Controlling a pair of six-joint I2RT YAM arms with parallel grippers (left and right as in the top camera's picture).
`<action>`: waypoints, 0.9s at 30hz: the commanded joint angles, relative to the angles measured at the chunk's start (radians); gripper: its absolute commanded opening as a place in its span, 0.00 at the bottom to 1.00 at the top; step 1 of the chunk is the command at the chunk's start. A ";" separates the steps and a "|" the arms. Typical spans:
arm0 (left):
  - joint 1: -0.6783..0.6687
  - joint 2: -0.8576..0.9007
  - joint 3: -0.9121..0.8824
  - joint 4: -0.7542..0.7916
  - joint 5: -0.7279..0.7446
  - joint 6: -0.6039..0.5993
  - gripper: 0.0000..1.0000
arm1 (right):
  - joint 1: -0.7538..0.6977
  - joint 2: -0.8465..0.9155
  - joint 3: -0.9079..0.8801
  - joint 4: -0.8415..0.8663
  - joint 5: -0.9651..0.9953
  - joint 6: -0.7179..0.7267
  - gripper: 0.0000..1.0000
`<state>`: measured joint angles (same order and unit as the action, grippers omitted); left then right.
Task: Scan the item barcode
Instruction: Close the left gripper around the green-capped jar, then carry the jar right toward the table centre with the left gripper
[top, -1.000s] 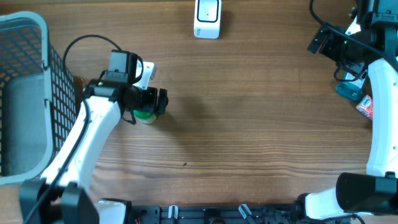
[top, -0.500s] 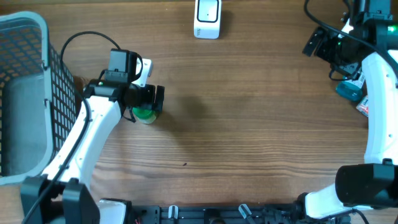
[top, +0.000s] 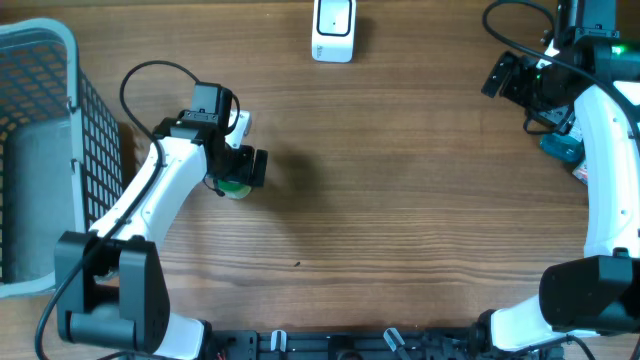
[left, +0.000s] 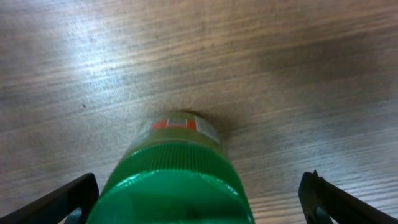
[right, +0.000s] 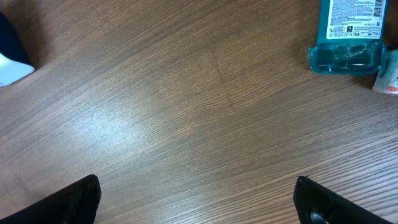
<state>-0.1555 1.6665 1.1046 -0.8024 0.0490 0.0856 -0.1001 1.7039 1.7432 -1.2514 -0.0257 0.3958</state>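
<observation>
Two arms: both claws spread to full width, neither clamped on anything.
Basket (top: 40, 150): wire mesh with a pale rim, at the far left edge of the table (top: 400, 200), partly cut off by the frame.
Left arm: reaches from the bottom-left corner up and right, and a black cable loops above its wrist.
Left gripper (top: 236, 172): poised over the green-capped bottle (left: 177, 180). Jaws are wide and straddle it, one fingertip on each side. Wrist view shows wood in the gap between the right-hand finger and the bottle; the left-hand finger appears right up against the cap.
Bottle position: left-centre of the table, just right of the basket and well apart from the scanner (top: 333, 28). Overhead view shows only a sliver of green cap below the gripper.
Bottle detail: ribbed green cap nearest the wrist camera, with a label with a red band further down the body. No barcode can be made out from this angle.
Scanner: white unit at the top-centre edge of the table, with bare wood around it.
Table centre: bare wood grain between the two arms.
Right arm: rises along the right edge, wrist bent in toward the top-right.
Right gripper (right: 199, 202): jaws wide, only bare wood between the fingertips, hanging above the table.
Teal bottle (right: 345, 37): lying flat near the right edge, printed label facing up, beyond the right gripper's fingers.
Red-and-white packet (top: 586, 172): just beside the teal bottle, cut off by the frame edge.
</observation>
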 joint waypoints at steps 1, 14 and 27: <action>0.017 0.017 0.012 -0.011 -0.014 0.011 0.96 | 0.002 0.014 -0.005 0.005 -0.013 -0.011 1.00; 0.050 0.017 0.009 -0.044 -0.013 0.011 0.61 | 0.002 0.014 -0.005 0.005 -0.014 -0.011 1.00; 0.046 0.014 0.018 -0.087 0.032 0.003 0.58 | 0.002 0.014 -0.005 0.009 -0.014 -0.011 1.00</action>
<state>-0.1108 1.6718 1.1103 -0.8635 0.0391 0.0929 -0.1001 1.7039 1.7432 -1.2484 -0.0257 0.3958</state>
